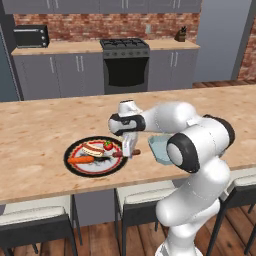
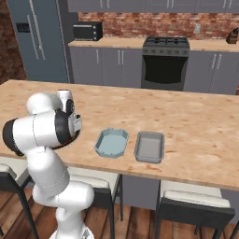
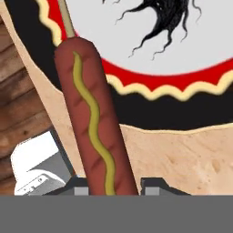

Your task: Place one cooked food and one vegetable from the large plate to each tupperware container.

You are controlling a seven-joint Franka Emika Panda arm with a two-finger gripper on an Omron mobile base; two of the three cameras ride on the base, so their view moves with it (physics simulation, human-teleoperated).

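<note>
A pale wooden tabletop [image 1: 40, 125] fronts a brick-walled kitchen with one stove [image 1: 126, 62] and one microwave [image 1: 31, 36]. No writing is legible. The large plate [image 1: 75, 150] sits at the robot's 11 o'clock, two tupperware containers [image 2: 112, 142] at 1 o'clock. The jaws grip one sausage on a stick [image 3: 93, 118] over the plate's rim.

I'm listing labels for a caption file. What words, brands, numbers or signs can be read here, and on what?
None can be read.
The plate carries only a black swirl drawing, no letters.
The microwave and fridge panel are too small and blurred to show any text.
</note>
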